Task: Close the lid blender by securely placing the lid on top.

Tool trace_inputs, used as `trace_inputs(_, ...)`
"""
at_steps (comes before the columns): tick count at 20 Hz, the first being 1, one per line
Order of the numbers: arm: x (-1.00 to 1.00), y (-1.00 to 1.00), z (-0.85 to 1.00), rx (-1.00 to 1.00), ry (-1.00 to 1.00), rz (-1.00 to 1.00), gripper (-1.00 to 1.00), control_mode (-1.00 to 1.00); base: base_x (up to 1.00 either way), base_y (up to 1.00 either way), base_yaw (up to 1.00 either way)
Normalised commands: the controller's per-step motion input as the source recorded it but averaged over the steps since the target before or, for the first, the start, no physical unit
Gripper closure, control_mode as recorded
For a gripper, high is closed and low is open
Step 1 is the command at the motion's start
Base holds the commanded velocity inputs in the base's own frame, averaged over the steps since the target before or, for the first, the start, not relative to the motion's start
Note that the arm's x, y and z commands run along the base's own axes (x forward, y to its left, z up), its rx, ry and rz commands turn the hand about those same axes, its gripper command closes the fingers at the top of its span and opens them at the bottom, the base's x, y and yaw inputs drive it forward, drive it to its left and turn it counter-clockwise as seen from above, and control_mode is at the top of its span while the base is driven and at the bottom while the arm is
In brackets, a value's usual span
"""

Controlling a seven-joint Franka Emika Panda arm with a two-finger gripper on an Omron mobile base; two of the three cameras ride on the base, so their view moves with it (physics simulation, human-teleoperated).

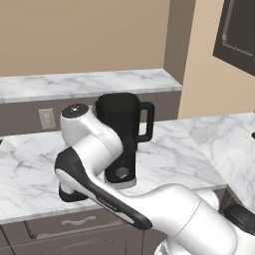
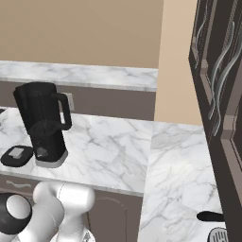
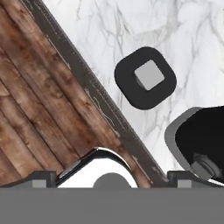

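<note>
The blender (image 1: 123, 130) stands upright on the marble counter (image 1: 169, 154), its black jar uncovered, its handle pointing right and its base (image 3: 199, 142) at the lower right of the hand view. The lid (image 2: 17, 155), a flat black rounded square with a grey knob, lies on the counter just left of the blender (image 2: 43, 124) base. From above it appears as the lid (image 3: 145, 78), near the counter's front edge. My gripper (image 3: 112, 177) hangs above that edge, short of the lid, open, with nothing between its fingers. The arm hides most of the lid (image 1: 69, 193) in the left base view.
The counter's dark front edge (image 3: 96, 105) runs diagonally, with wooden floor (image 3: 39, 109) beyond it. A raised marble ledge (image 1: 84, 82) and a wall outlet (image 1: 47, 118) sit behind the blender. Dark cabinets (image 2: 220, 94) rise at the right. A drawer (image 1: 74, 221) lies under the counter.
</note>
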Motion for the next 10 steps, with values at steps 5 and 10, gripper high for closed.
trace_inputs(5, 0.22, 0.11, -0.12, -0.11, 0.01, 0.00, -1.00, -1.00, 0.00, 0.00, 0.00)
trace_inputs(10, 0.27, 0.07, -0.18, -0.07, 0.01, 0.00, -1.00, -1.00, 0.00, 0.00, 0.00)
